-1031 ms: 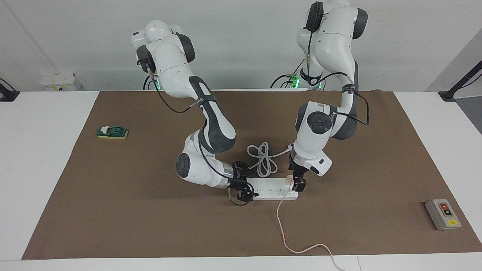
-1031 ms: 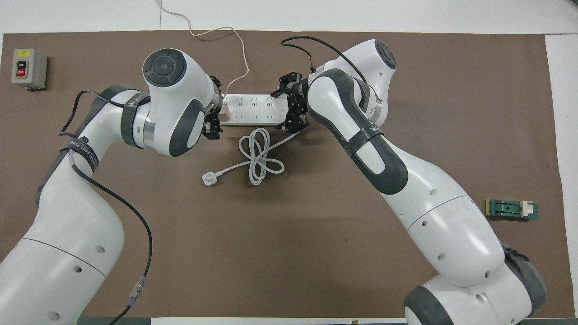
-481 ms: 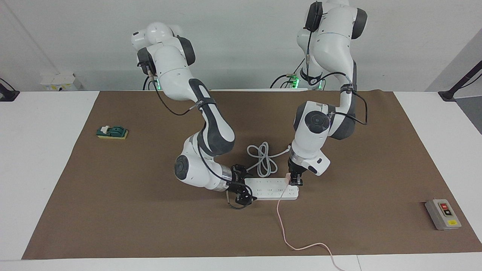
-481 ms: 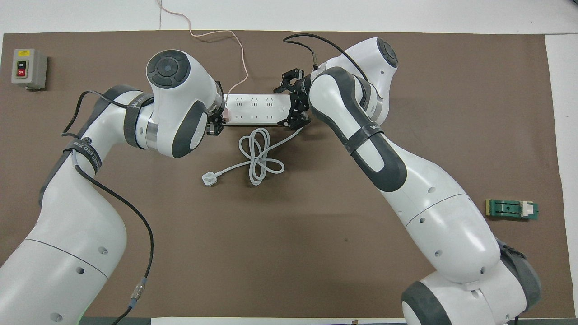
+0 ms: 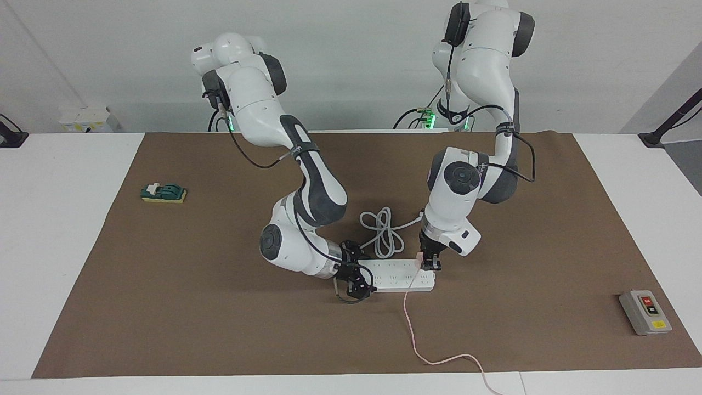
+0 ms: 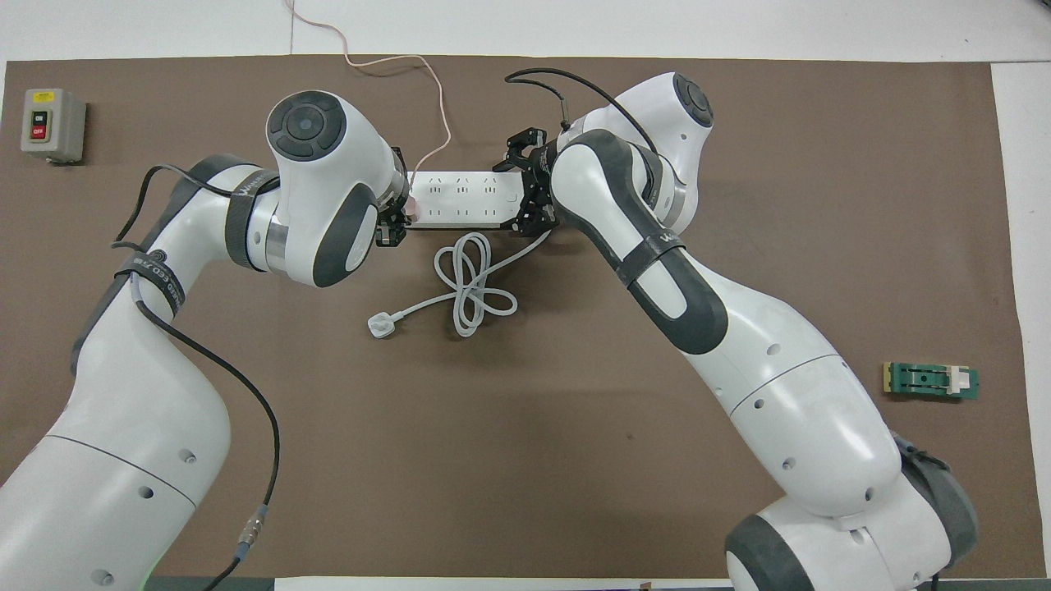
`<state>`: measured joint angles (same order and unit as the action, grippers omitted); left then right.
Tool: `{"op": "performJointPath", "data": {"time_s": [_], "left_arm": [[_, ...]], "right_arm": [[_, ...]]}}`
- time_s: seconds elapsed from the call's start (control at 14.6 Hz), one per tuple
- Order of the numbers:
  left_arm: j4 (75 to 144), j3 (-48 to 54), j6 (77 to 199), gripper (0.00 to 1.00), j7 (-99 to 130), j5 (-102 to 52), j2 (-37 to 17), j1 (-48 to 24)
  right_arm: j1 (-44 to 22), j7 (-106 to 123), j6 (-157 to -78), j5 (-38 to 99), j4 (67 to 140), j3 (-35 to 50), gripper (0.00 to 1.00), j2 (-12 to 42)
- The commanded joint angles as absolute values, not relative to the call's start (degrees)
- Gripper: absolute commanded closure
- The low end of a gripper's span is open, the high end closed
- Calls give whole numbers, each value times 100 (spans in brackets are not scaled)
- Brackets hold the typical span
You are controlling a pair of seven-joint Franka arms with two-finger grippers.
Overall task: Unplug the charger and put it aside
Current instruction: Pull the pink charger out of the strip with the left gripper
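Observation:
The pale pink charger (image 5: 419, 260) sits plugged into the end of the white power strip (image 5: 396, 276) toward the left arm's end of the table. It also shows in the overhead view (image 6: 413, 212). Its thin pink cable (image 5: 410, 325) trails off the table edge farthest from the robots. My left gripper (image 5: 431, 265) points down and is shut on the charger. My right gripper (image 5: 356, 281) is open, with its fingers astride the strip's other end (image 6: 502, 199).
The strip's thick white cord (image 5: 384, 233) lies coiled nearer the robots, ending in a white plug (image 6: 379, 325). A grey switch box (image 5: 644, 312) sits toward the left arm's end. A green block (image 5: 163, 192) sits toward the right arm's end.
My left gripper closed in on the charger. My right gripper slid a little further along the strip's end. The strip and charger stay in place.

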<state>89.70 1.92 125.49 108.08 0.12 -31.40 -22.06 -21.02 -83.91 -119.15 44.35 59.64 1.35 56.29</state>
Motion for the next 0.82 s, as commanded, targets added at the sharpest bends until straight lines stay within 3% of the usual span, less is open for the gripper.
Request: {"op": "performJointPath", "data": {"time_s": [0.0, 0.48, 0.76], "left_arm": [[9149, 114, 12709, 100, 10916, 149, -3032, -2268], [8614, 105, 11990, 100, 10811, 167, -3032, -2084], [8639, 123, 11437, 100, 10250, 176, -2515, -1732]], "right_arm": [[-2127, -8262, -12085, 4324, 5810, 132, 43, 5775], [-2136, -8253, -12094, 4324, 5810, 123, 43, 5774], [-2136, -8253, -12094, 4324, 5810, 123, 43, 5774]]}}
